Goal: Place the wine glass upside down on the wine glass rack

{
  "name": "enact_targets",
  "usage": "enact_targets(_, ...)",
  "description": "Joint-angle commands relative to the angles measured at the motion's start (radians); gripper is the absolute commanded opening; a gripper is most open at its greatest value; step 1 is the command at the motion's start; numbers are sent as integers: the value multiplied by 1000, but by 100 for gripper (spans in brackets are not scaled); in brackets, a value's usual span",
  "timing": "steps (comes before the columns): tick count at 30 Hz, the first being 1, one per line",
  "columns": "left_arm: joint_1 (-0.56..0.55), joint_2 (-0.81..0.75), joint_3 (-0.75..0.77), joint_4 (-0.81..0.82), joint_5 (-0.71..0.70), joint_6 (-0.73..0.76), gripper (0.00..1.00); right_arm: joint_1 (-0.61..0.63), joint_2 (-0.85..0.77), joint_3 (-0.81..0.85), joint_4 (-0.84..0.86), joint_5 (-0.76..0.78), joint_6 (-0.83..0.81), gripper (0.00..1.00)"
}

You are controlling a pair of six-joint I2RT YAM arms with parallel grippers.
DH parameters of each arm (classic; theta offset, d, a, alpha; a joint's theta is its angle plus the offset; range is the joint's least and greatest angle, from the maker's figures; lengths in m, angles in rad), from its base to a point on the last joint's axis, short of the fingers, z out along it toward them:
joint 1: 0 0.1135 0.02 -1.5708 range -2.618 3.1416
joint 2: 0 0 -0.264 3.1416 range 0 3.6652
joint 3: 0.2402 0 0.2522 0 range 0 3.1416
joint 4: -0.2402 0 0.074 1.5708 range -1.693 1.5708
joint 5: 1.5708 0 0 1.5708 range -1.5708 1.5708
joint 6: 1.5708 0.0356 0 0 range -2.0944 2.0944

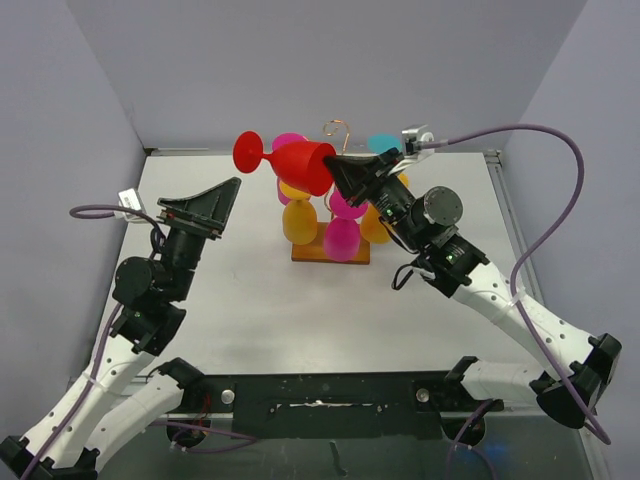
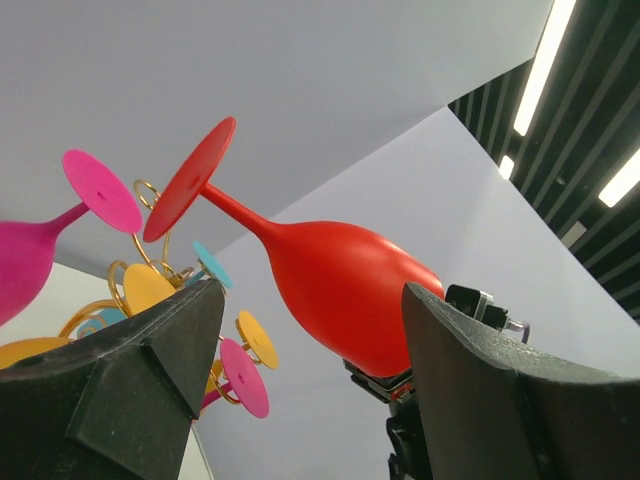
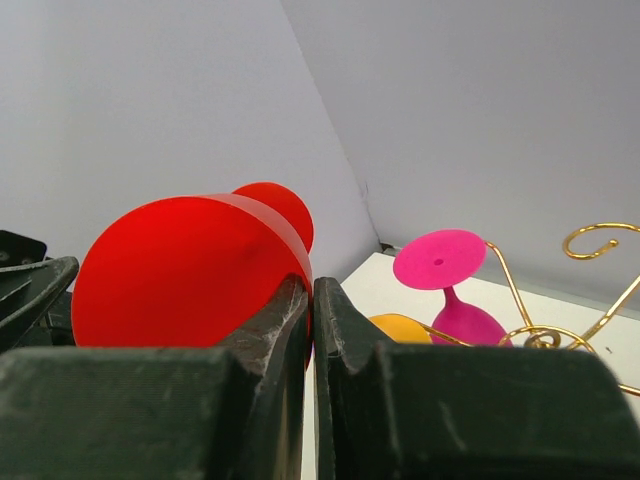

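1. While the right gripper (image 1: 337,170) is clamped on the rim wall of the red wine glass (image 1: 300,165), the glass lies almost on its side in the air. In the overhead view its foot points toward 9 o'clock and its mouth toward 3 o'clock.
2. The glass hangs over the rack (image 1: 310,256), with the wooden base toward 5 o'clock from the bowl. The glass does not look hooked on any wire arm yet.
3. The left gripper (image 1: 228,195) sits at about 9 o'clock from the rack, jaws spread and empty, apart from the glass.
4. The rack is crowded: a pink glass (image 1: 341,238), an orange glass (image 1: 299,222) and others already hang there. I cannot tell which curl is free, so that should be settled first.
5. To do this step well, roll the wrist until the foot is uppermost, then slide the stem sideways into a free curl so the foot rests on the wire.
6. The pinch is only on a thin rim, so the glass could pivot. Move slowly and keep the bowl off its neighbours.
7. Let go only once the foot bears on the wire.
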Motion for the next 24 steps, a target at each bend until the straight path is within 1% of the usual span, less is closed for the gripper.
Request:
enact_targets(1, 7, -7, -30, 99, -30, -140, 69, 35, 27, 35, 188, 31, -40, 0)
enact_targets(4, 8, -2, -44, 107, -36, -182, 69, 55, 53, 36, 217, 45, -59, 0)
enact_targets(9, 9, 15, -41, 110, -68, -230, 68, 79, 86, 38, 252, 20, -67, 0)
enact_targets(14, 9, 38, -26, 139, -105, -260, 54, 101, 95, 24, 271, 8, -61, 0)
enact_targets(16, 10, 42, -25, 132, -142, -281, 47, 108, 97, 17, 284, -6, -48, 0)
enact_targets(17, 10, 46, -25, 125, -168, -297, 45, 110, 100, 12, 292, -14, -40, 0)
enact_targets(21, 9, 61, -25, 91, -238, -351, 43, 116, 112, 9, 302, -52, -13, 0)
enact_targets(24, 9, 69, -28, 113, -253, -358, 43, 121, 119, 5, 297, -68, -8, 0)
